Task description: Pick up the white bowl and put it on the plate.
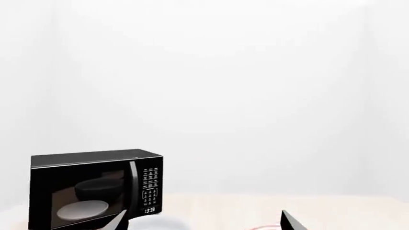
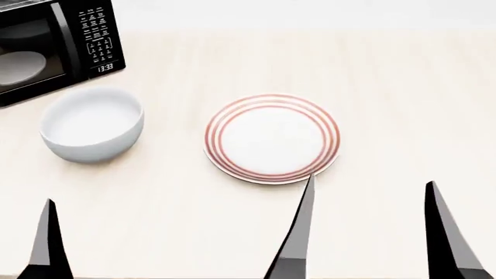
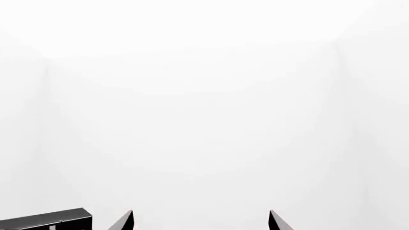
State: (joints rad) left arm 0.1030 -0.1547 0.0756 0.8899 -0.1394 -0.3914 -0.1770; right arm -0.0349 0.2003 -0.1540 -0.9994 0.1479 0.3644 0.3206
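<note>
Microwave [image 2: 54,49] clock display: "13:33"

Pale wood-grain table [image 2: 232,232], bearing three items. White bowl [image 2: 92,125] ahead of the left gripper [image 1: 203,221], with black microwave [image 2: 54,43] just beyond it. Plate [image 2: 271,138] ahead of the right gripper [image 2: 370,200], nearest its left-hand fingertip.

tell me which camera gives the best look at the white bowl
The head view: the white bowl shows whole there, upright on the table between the microwave and the plate. The left wrist view catches at most a pale sliver at its bottom edge; the right wrist view shows none of it.
</note>
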